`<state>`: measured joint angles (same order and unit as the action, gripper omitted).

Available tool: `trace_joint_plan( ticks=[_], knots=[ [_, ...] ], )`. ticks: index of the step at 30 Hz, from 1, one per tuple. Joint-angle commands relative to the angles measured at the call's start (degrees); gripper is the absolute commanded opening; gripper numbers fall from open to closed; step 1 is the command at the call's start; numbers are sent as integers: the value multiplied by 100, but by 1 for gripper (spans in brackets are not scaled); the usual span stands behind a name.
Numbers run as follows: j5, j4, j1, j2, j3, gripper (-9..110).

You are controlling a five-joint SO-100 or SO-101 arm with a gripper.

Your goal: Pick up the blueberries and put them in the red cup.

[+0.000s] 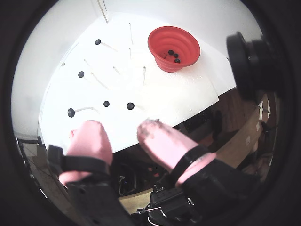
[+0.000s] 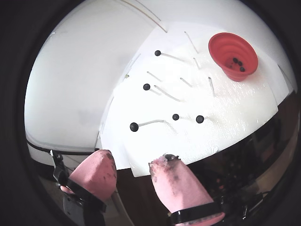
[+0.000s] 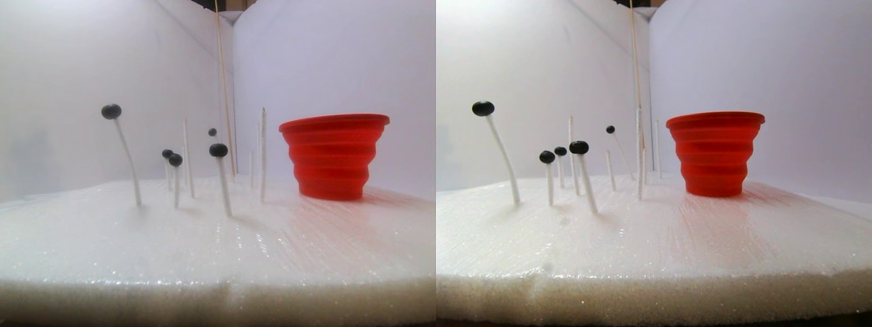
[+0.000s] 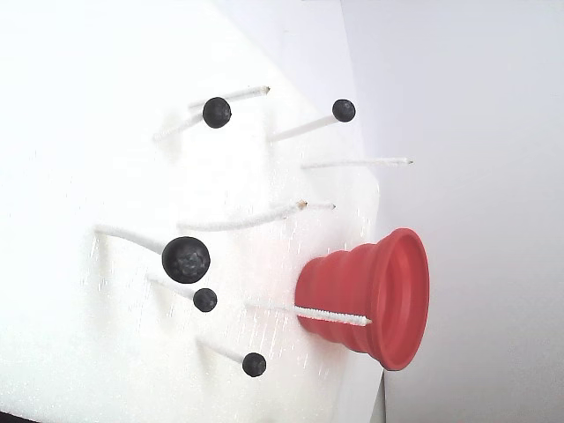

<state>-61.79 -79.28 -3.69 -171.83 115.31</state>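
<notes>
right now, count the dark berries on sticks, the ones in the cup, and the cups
cup: 1
berries on sticks: 5
berries in cup: 3 visible
total: 9

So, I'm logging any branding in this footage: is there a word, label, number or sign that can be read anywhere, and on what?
None can be read in any view.
The red cup shows only plain ribs, no print.
The blueberries, the white sticks and the white foam base are unmarked.
The gripper and its pink fingers carry dark smudges, not lettering.
</notes>
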Motion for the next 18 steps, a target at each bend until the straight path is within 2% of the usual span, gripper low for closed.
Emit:
trace_joint_plan(
  ticks=[1,18],
  knots=[
    [-220,308,-9,369,-44,14],
    [-1239,1055,-18,1380,290,14]
  ],
)
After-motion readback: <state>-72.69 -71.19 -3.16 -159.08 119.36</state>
